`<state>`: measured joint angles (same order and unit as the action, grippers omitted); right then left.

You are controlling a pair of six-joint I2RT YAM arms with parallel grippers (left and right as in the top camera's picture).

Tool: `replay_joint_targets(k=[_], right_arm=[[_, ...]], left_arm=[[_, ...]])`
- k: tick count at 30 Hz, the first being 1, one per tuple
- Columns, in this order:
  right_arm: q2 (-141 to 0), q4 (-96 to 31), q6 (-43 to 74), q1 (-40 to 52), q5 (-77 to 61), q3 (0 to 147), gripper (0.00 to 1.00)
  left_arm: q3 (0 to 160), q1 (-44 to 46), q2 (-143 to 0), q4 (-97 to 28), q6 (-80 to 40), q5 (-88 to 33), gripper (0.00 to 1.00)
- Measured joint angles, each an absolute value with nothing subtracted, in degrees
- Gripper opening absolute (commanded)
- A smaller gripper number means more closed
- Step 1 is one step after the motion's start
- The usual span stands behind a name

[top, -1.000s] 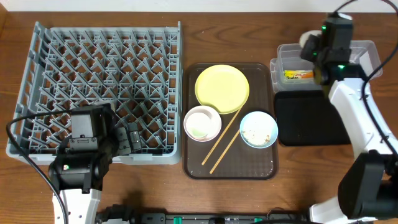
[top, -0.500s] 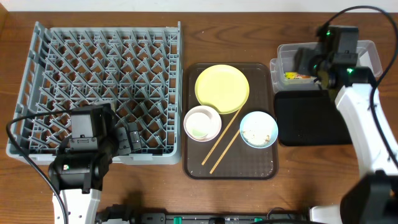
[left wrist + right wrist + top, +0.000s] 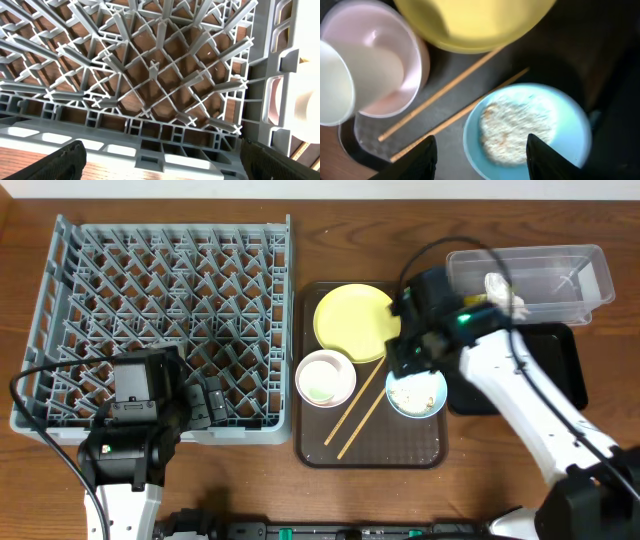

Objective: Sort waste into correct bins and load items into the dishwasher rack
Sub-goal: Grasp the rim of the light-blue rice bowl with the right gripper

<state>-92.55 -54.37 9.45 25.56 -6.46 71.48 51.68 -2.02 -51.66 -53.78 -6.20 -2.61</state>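
My right gripper is open and empty, low over the light blue bowl, which holds white rice scraps. The yellow plate, the white bowl with the small white cup in it, and two chopsticks lie on the brown tray. Crumpled tissue lies in the clear tub. The wrapper is hidden by my right arm. My left gripper is open at the front edge of the grey rack.
The shallow black tray sits in front of the clear tub, partly under my right arm. The rack holds nothing. Bare wooden table shows along the front edge and between the rack and the brown tray.
My right arm swung from over the clear tub leftward and down to the blue bowl on the brown tray. The tissue now shows in the tub. The left arm has not moved.
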Motion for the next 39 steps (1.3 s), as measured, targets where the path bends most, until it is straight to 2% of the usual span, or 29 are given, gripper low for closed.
replay_joint_targets(k=[3,7,11,13,15,29,39], right_arm=[[-92.7,-51.9,11.7,27.7,-5.8,67.5,0.54],[-92.7,-46.4,14.3,29.3,-5.2,62.5,0.45],[-92.7,-40.1,17.1,31.0,-4.9,58.1,0.40],[-92.7,-37.2,18.3,31.8,-4.5,56.0,0.33],[-92.7,-35.0,19.3,31.9,-4.4,54.3,0.31],[-92.7,-31.5,26.8,33.1,2.0,51.2,0.01],[-91.4,-37.2,25.4,32.6,0.7,56.8,0.01]], left_arm=[[51.7,-2.0,-51.7,-53.8,-6.2,-2.6,1.00],[51.7,-2.0,-51.7,-53.8,-6.2,-2.6,1.00],[51.7,-2.0,-51.7,-53.8,-6.2,-2.6,1.00],[51.7,-2.0,-51.7,-53.8,-6.2,-2.6,1.00],[51.7,-2.0,-51.7,-53.8,-6.2,-2.6,1.00],[51.7,-2.0,-51.7,-53.8,-6.2,-2.6,1.00],[51.7,-2.0,-51.7,-53.8,-6.2,-2.6,1.00]])
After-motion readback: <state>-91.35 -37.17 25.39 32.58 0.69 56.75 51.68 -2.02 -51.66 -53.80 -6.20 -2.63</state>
